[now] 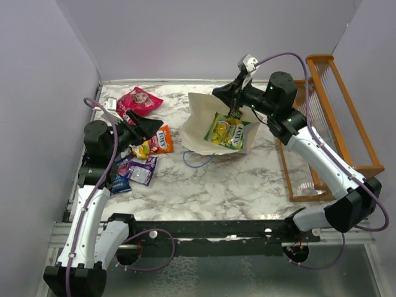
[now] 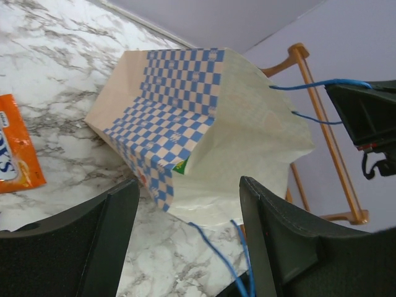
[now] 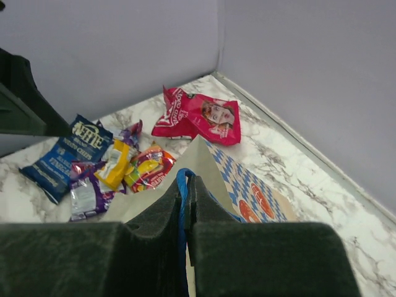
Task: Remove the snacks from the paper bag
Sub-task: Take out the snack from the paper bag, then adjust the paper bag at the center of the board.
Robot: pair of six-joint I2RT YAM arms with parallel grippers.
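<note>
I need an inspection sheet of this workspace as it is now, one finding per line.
Surface: marble table, no spills seen.
Job's things: paper bag tilted, mouth open, yellow-green packet inside; pink-red bag, blue chips bag, small packets out on table.
Clutter: nothing seen.
Jaws: left jaws open, empty; right jaws shut on blue cord handle.
Cables: purple cables along both arms.
Surroundings: orange wooden rack at right, lilac walls.

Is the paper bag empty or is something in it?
Not empty: the paper bag has a yellow-green packet showing in its open mouth.
</note>
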